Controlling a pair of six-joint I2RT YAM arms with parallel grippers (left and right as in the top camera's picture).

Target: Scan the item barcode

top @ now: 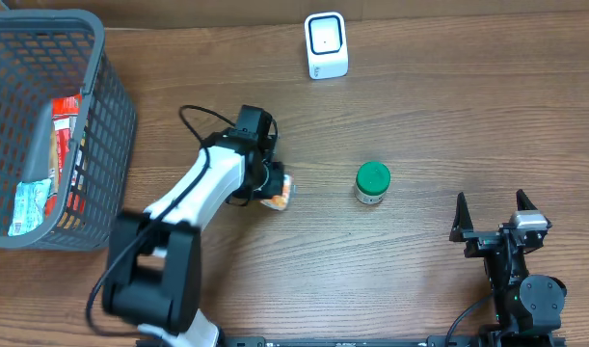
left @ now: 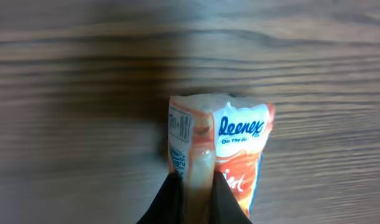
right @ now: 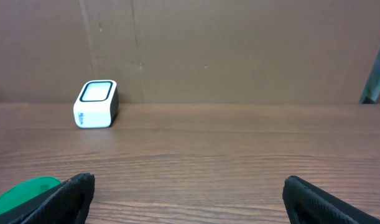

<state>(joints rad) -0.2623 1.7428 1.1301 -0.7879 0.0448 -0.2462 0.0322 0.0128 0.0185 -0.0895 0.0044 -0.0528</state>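
- The tissue pack (left: pixel 239 143), orange and white, was held just off the bench (top: pixel 419 96) near the middle, a little left of centre.
- Its front read "leenex" in blue on a white patch, the first letter lost in a crease, with "On The Go" beneath.
- A side panel of small dark print was too blurred to read; whether it held the barcode could not be told.
- The left hand (left: pixel 196 198) was pinched narrow on the near end of the pack, a ridge of wrapper between its dark fingers (left: pixel 170 202).
- The pack's near end ran out of the wrist view.
- A green-lidded jar (top: pixel 372 183) stood just right of the pack, apart from it.
- The white scanner (top: pixel 326 45) stood at the far edge, window up.
- The right hand (top: pixel 494 226) sat near right, spread wide, holding nothing.
- A grey mesh basket (top: pixel 106 116) at far left held packets (top: pixel 63 135) with unreadable print.
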